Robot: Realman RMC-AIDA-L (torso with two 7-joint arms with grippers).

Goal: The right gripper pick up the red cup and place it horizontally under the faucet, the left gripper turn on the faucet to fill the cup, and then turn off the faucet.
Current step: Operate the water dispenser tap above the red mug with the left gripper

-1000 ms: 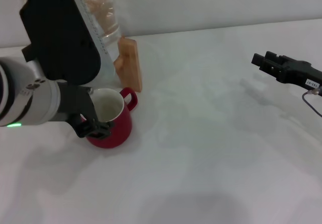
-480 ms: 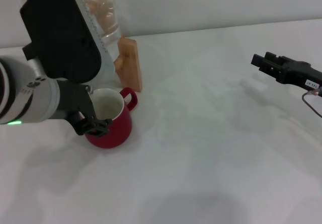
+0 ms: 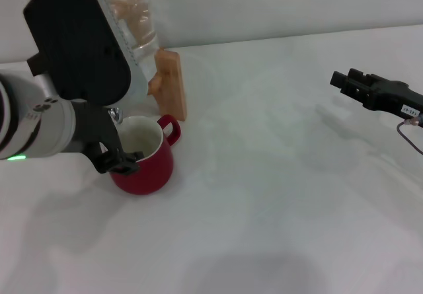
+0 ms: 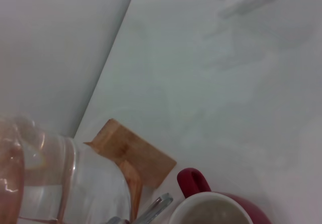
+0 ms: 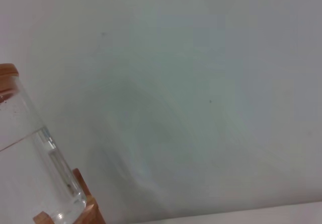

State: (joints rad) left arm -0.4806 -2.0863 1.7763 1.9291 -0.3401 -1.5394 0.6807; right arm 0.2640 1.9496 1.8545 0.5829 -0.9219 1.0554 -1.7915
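The red cup [image 3: 149, 165] stands upright on the white table, handle toward the wooden stand [image 3: 170, 82], directly below the faucet [image 3: 115, 114], of which only a chrome bit shows. My left gripper [image 3: 117, 162] hangs at the cup's left rim, its arm hiding most of the faucet. In the left wrist view the faucet's chrome lever [image 4: 156, 209] lies just beside the red cup [image 4: 221, 211], with the jar [image 4: 65, 183] behind. My right gripper [image 3: 350, 82] hovers open and empty far to the right, well away from the cup.
The clear water jar [image 3: 129, 16] sits on the wooden stand at the back left, against the wall. It also shows in the right wrist view as the jar [image 5: 30, 153]. The white table [image 3: 277, 195] stretches between the two arms.
My left gripper has shifted slightly up and to the left along the cup's rim. The cup and the right arm have not moved.
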